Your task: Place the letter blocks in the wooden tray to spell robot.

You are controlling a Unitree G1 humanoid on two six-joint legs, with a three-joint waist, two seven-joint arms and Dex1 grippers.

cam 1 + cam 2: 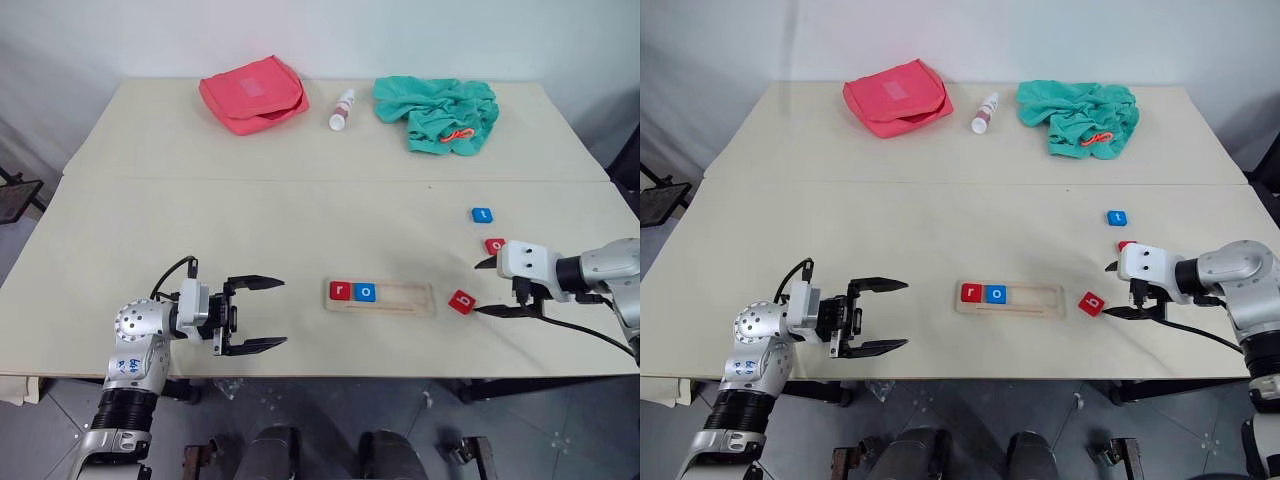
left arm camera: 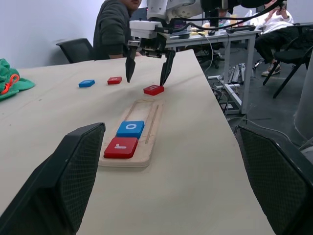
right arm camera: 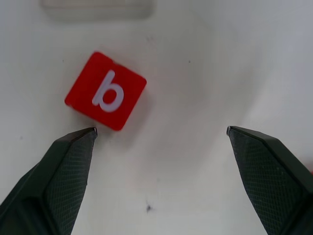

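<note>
pale wooden tray (image 1: 380, 298) near table's front edge: red r, blue o seated | red square b block (image 1: 461, 301) beside tray's right end | right gripper (image 1: 484, 288) released above it | left gripper (image 1: 262, 314) released, empty

I'm in an office or lab. Behind my table (image 2: 205, 147) are desks (image 2: 230, 36), office chairs (image 2: 78, 49) and seated people (image 2: 115, 27).

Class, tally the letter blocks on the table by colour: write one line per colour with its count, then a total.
Red blocks: 3 (r in the wooden tray at, b, one by the right end effector)
Blue blocks: 2 (o in the tray, one further back)
Total: 5
</note>
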